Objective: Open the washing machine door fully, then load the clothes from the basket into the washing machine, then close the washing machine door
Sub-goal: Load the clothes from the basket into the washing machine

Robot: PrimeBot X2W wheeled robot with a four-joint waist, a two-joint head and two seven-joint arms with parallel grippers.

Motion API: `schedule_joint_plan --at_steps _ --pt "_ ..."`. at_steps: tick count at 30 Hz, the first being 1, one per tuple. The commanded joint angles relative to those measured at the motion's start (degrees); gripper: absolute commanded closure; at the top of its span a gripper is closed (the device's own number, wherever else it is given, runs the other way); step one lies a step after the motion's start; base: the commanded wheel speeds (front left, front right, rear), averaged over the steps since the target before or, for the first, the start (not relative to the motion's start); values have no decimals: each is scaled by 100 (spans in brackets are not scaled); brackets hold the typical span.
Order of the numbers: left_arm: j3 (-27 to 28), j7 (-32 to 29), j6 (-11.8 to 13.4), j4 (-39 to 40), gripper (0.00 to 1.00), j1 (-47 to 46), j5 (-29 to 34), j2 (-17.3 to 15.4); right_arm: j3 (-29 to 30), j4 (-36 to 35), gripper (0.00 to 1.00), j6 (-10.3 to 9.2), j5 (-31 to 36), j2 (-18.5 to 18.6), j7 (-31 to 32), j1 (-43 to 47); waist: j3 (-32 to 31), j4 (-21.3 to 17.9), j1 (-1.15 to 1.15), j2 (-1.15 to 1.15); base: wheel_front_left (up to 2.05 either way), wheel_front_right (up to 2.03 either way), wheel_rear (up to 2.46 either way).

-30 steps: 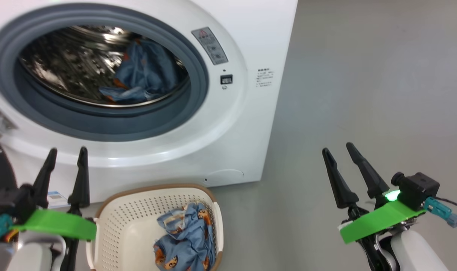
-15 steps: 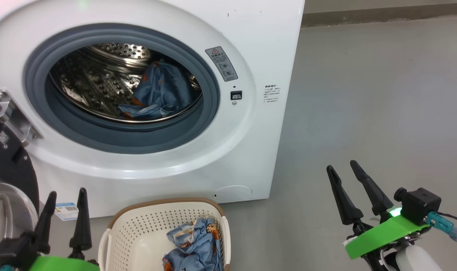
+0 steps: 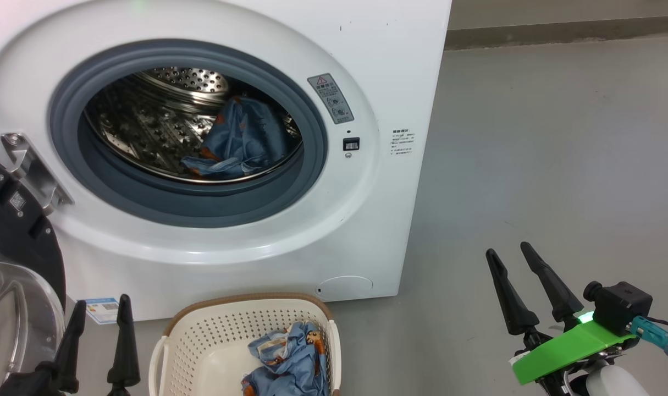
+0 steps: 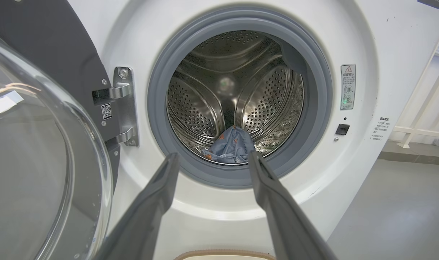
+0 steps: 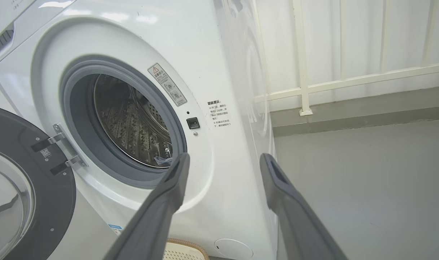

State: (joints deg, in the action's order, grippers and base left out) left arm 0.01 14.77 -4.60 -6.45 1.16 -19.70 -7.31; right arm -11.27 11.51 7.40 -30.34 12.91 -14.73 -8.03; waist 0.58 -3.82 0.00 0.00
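The white washing machine (image 3: pixel 377 66) stands with its door (image 3: pixel 15 231) swung open to the left; the door (image 4: pixel 42 151) also fills the left of the left wrist view. One piece of the light blue clothes (image 3: pixel 240 146) lies inside the steel drum (image 4: pixel 233 104). More of the clothes (image 3: pixel 290 357) sit in the cream basket (image 3: pixel 202 341) on the floor in front. My left gripper (image 3: pixel 101 308) is open, just left of the basket. Out to the right over bare floor, my right gripper (image 3: pixel 509 256) is open and holds nothing.
Grey floor (image 3: pixel 559 165) spreads to the right of the machine. A white railing (image 5: pixel 306 86) and wall base run behind it. A small blue label (image 3: pixel 101 309) sits at the machine's lower left corner.
The head camera has tilted up and shifted, so the machine, basket and grippers sit lower in view. Both grippers stay open. The clothes in drum and basket lie as before.
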Motion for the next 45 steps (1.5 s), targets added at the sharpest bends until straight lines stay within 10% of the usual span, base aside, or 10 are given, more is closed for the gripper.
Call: schedule_joint_plan --at_steps 1,45 --pt "226 23 43 170 0 -74 50 -89 -88 -143 0 9 46 74 -27 9 1 2 0 0 0 0 0" --pt "388 23 -153 69 0 -195 186 73 -44 -111 0 9 110 65 -27 -89 112 -1 0 0 0 0 0"
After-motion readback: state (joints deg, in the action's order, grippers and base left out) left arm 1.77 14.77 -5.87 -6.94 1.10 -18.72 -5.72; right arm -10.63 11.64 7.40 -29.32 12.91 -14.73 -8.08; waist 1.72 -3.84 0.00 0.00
